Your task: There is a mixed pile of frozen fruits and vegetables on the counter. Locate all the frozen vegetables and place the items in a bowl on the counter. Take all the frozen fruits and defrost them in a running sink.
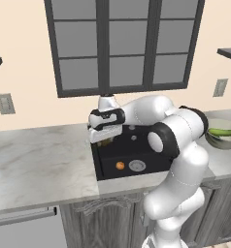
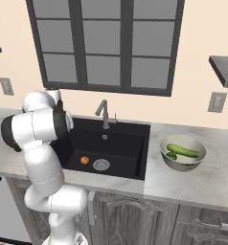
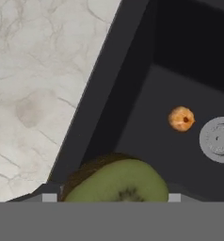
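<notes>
A kiwi half [image 3: 116,181], brown-skinned with green flesh, sits clamped between the jaws of the end effector [image 1: 106,140], held above the left edge of the black sink [image 2: 120,146]. On the basin floor an orange ball [image 3: 181,118] lies just beside the round metal drain [image 3: 218,139]. To the right, on the marbled surface [image 2: 211,167], the bowl [image 2: 183,154] holds the long cucumber [image 2: 183,150] and a small dark green piece [image 2: 171,155].

Open sink [image 2: 120,143] room beside faucet [image 2: 104,114]
</notes>
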